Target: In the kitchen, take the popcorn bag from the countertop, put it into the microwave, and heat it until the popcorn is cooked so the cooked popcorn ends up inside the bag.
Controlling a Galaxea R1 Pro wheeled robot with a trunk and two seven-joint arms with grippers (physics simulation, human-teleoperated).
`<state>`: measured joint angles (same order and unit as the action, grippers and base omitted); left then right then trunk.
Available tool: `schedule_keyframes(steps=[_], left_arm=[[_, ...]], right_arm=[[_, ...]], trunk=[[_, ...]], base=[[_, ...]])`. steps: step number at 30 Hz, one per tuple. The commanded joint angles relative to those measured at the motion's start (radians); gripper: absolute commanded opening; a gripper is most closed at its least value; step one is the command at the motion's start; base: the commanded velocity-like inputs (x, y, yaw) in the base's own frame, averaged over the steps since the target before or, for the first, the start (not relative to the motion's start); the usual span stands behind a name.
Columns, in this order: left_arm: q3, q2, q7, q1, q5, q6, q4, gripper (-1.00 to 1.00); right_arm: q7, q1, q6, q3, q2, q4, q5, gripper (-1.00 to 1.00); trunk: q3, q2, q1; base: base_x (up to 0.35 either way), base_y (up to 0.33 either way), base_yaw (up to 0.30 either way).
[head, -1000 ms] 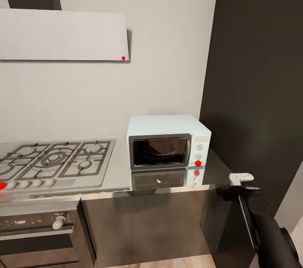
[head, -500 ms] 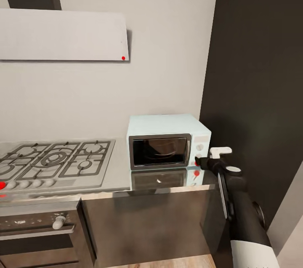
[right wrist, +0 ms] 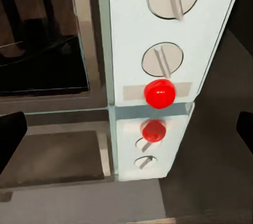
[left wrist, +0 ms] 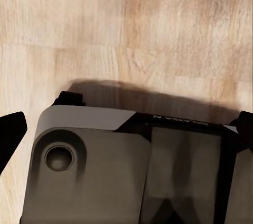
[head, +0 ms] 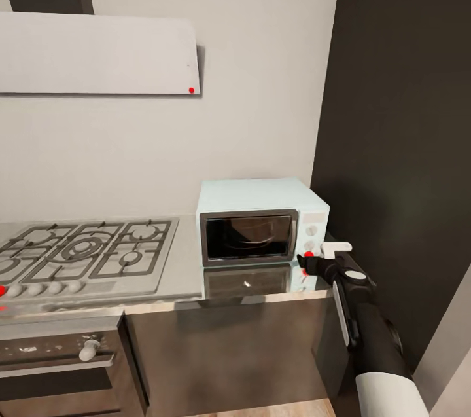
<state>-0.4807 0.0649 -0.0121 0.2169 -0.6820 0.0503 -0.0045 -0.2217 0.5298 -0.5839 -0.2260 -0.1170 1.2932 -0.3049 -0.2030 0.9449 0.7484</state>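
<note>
The pale blue-white microwave (head: 261,220) stands on the grey glossy countertop (head: 183,273) with its dark glass door (head: 247,237) closed. My right gripper (head: 306,262) hovers just in front of the side panel's lower end. In the right wrist view the two knobs (right wrist: 162,58) and the round red light (right wrist: 159,93) are close ahead. The dark fingertips (right wrist: 10,134) stand far apart at the picture's edges, so the right gripper (right wrist: 126,132) is open and empty. My left gripper (left wrist: 126,129) hangs open over the wooden floor (left wrist: 174,23). The popcorn bag is out of view.
A gas hob (head: 85,250) takes up the counter's left part, with a built-in oven (head: 59,358) below and a white hood (head: 98,54) above. A tall dark cabinet (head: 399,142) closes the right side, right next to the microwave. Part of my grey base (left wrist: 105,166) lies under the left gripper.
My right arm has risen from the counter's front corner and reached in towards the microwave's control panel; in the last half second it edged slightly lower and closer to the red light.
</note>
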Motion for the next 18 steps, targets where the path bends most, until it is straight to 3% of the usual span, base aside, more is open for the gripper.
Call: schedule_keyframes(steps=[1,5,14,15,18], left_arm=[[-0.008,0.000,-0.001,0.001,-0.009,0.004,0.001,1.00],[-0.008,0.000,-0.002,0.001,-0.008,0.003,0.001,1.00],[-0.008,-0.001,-0.002,0.001,-0.008,0.003,0.001,1.00],[-0.008,-0.001,-0.001,0.001,-0.008,0.003,0.001,1.00],[-0.008,-0.001,-0.002,0.001,-0.008,0.003,0.001,1.00]], right_arm=[[-0.010,0.001,-0.003,-0.003,0.001,-0.003,-0.010,1.00],[-0.010,0.001,-0.002,-0.005,0.005,-0.026,-0.011,1.00],[-0.021,0.001,-0.002,-0.006,0.006,-0.033,-0.010,1.00],[-0.020,0.001,-0.002,-0.006,0.006,-0.037,-0.010,-1.00],[-0.011,0.001,-0.002,-0.006,0.007,-0.044,-0.011,-1.00]], trunk=[[-0.001,0.001,0.000],[-0.001,0.001,0.000],[-0.001,0.001,0.000],[-0.001,0.001,0.000],[-0.001,0.001,0.000]], base=[[0.254,0.000,0.000],[0.246,0.000,0.000],[0.021,0.000,0.000],[0.000,0.000,0.000],[0.000,0.000,0.000]])
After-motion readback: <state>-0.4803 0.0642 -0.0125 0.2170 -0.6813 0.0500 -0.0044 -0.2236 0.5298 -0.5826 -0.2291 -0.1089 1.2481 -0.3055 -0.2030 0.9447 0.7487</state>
